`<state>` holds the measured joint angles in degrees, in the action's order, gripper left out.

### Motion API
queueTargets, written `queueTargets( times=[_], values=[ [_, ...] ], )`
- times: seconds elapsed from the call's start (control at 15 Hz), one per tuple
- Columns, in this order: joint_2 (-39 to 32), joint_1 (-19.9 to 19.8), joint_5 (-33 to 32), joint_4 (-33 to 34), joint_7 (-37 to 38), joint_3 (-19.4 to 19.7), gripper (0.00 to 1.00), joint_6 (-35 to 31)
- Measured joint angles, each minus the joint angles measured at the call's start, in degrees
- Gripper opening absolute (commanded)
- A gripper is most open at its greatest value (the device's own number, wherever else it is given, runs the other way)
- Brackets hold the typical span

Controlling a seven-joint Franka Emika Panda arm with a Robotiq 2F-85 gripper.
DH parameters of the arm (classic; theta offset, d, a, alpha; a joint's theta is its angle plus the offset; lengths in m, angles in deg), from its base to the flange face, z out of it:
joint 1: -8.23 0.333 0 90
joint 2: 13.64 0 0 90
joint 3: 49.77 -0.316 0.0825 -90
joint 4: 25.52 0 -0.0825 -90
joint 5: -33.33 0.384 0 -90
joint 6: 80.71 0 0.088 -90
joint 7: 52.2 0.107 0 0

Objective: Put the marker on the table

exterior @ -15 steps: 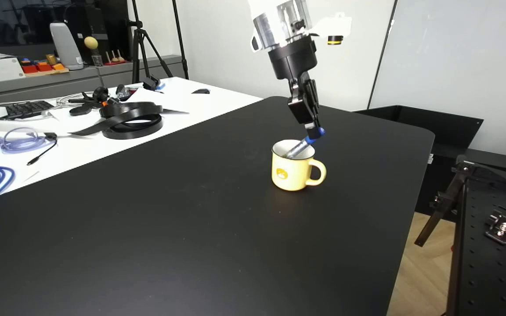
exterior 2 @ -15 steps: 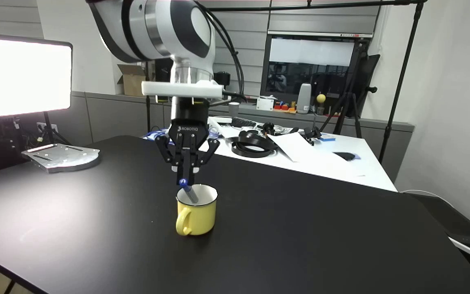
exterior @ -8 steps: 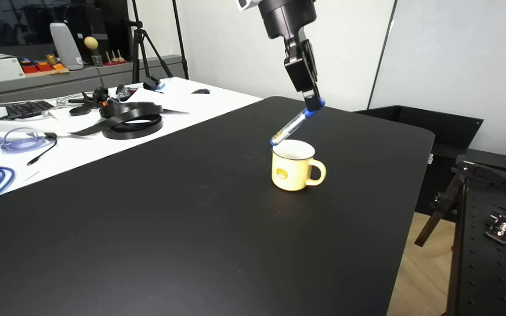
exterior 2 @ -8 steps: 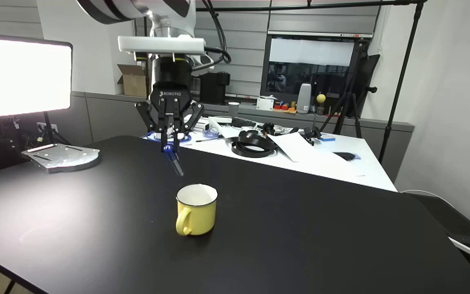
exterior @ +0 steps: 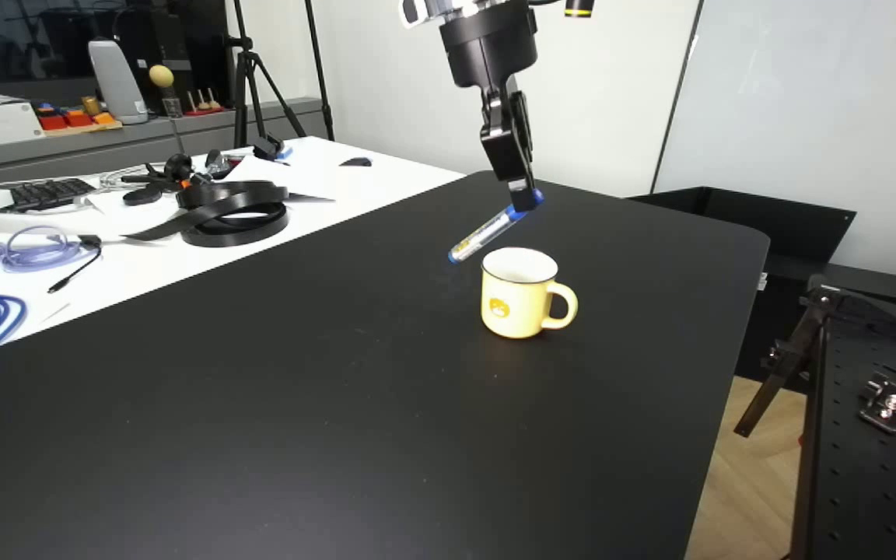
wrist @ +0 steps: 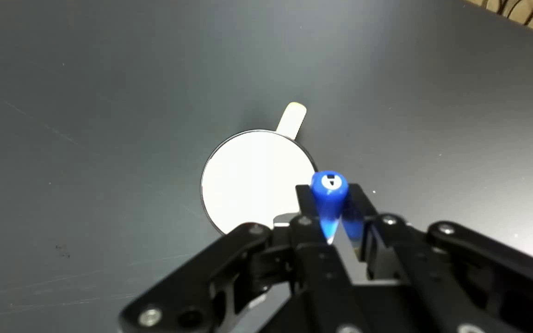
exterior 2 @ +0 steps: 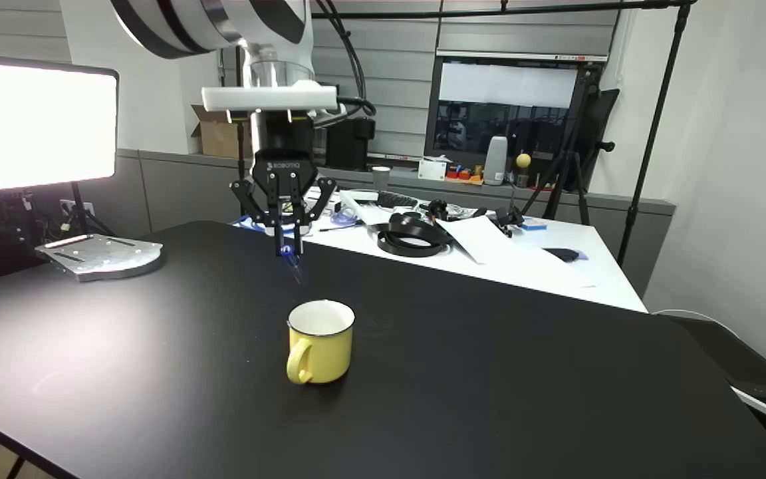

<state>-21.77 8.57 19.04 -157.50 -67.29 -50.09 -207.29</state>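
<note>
A flat silver metal plate (exterior 2: 100, 256) shows only in an exterior view, at the far left edge of the big flat black table (exterior 2: 522, 372). Only in an exterior view does the round yellow mug (exterior: 524, 303) show the picture (exterior: 499, 308) on its side; there it stands nearer the table's right edge. The black two-finger gripper (exterior 2: 288, 250) pinches the blue cap of the slim white marker (exterior: 487, 232). The marker hangs tilted in the air over the table, near the mug, its other blue end down. The wrist view shows a white dot (wrist: 331, 182) on the cap's end.
</note>
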Motion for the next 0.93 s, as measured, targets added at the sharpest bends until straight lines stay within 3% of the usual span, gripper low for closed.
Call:
queueTargets(
  times=[0.4,0.93],
  values=[
    [-5.8,-1.7,1.2,0.0,-2.4,0.3,0.05,-6.1],
    [-9.1,-1.0,3.4,-0.1,-4.1,-2.3,0.05,-6.5]
  ],
)
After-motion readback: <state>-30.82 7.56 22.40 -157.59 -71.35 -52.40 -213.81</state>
